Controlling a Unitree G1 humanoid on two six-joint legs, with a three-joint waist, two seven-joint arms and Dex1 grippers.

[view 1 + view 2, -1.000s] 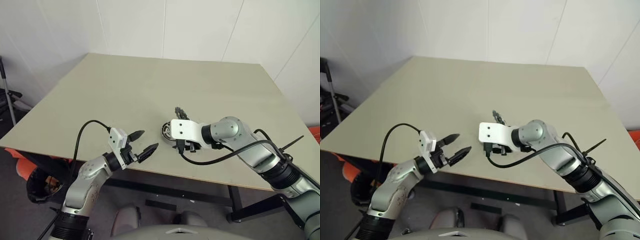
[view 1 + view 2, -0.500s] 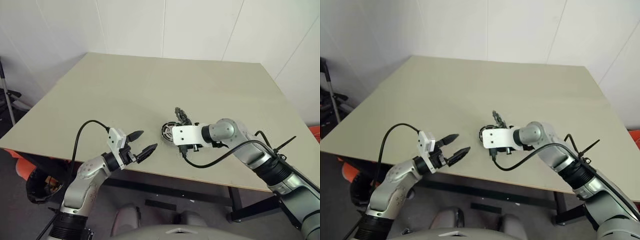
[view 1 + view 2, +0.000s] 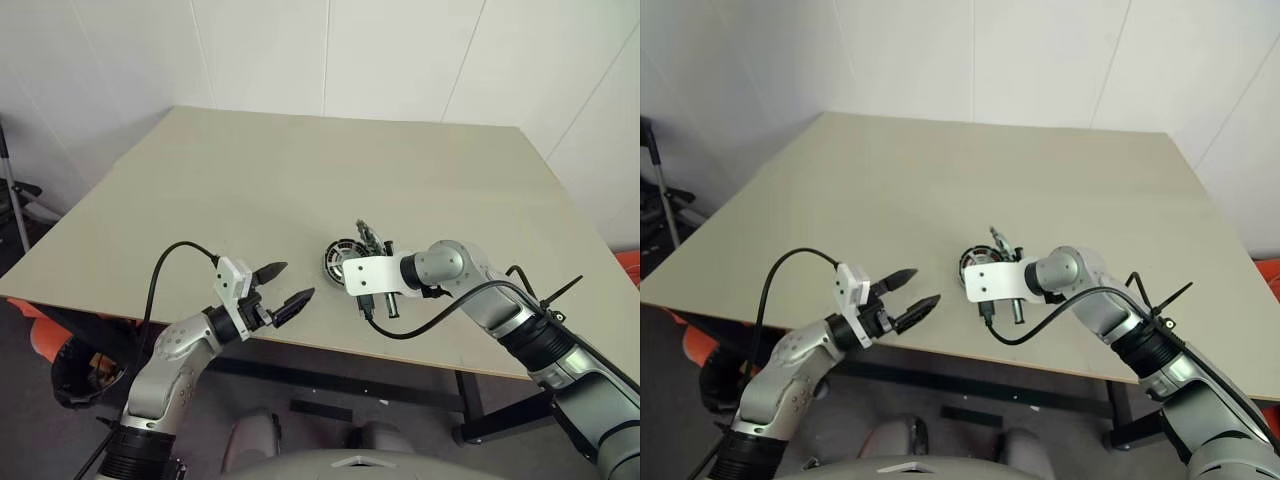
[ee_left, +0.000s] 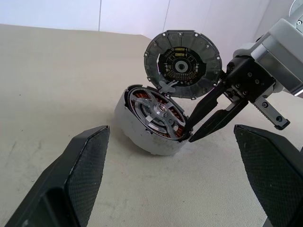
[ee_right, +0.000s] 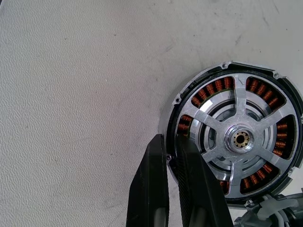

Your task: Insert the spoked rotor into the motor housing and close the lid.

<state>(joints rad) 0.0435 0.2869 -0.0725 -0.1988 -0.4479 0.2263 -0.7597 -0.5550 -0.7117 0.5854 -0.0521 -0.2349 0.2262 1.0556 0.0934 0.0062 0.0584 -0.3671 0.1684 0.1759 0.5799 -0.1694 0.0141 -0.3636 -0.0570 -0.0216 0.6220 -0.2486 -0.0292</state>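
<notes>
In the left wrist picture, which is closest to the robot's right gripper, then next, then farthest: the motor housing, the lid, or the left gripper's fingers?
1. The motor housing: the right gripper has its tips right at the housing's rim, beside the spoked rotor.
2. The lid: standing open just behind the housing.
3. The left gripper's fingers: farthest, at the near edge of the view.

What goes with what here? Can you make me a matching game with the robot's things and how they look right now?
Things:
1. spoked rotor
2. lid
3. left end effector
4. right end effector

States:
A. fingers spread wide, holding nothing
B. standing up open above the housing
C. sitting inside the motor housing
D. fingers pinched together at the housing's rim

Pairs: 1-C, 2-B, 3-A, 4-D
</notes>
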